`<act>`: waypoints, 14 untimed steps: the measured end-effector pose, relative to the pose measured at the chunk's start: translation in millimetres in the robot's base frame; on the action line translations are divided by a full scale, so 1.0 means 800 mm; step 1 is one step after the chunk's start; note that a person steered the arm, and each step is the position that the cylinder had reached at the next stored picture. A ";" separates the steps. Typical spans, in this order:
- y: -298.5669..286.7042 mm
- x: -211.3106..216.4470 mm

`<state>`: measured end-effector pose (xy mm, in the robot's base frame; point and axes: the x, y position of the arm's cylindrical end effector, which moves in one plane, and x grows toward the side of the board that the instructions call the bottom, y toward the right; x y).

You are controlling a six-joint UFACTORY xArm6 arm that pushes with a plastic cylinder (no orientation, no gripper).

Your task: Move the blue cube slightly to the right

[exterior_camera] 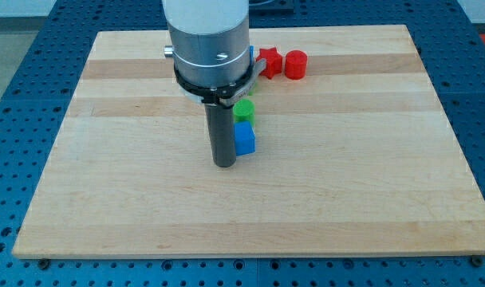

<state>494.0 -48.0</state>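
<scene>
My tip (224,163) rests on the board (370,207) just to the view's left of the blue cube (244,139), touching it or very nearly so; the rod hides the cube's left face, so I cannot tell for certain whether there is contact. That placement fits the job: since I can only push, standing on the cube's left side puts me where a short slide toward the view's right would carry it that way. The rod has no jaws and holds nothing; it is simply a straight dark post bearing sideways against a block. The blue cube sits near the middle of the board, a little above centre, with a green block (244,108) touching or just beside its top edge; the green one's shape looks rounded, but the arm partly covers it. Judging from this, a push straight right should leave the green block alone, though any upward drift could drag it along. A red star (267,61) and a red cylinder (296,64) sit near the view's top, well apart from the cube and out of the path. A sliver of another blue block (251,54) shows beside the arm body. No writing, brand or label can be read anywhere.
</scene>
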 end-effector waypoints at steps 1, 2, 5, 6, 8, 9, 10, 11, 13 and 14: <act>-0.047 0.008; -0.071 0.007; -0.029 -0.066; -0.021 -0.065; -0.017 -0.063; -0.014 -0.057; -0.014 -0.047; -0.013 -0.034; -0.009 -0.026; 0.001 -0.026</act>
<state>473.0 -47.0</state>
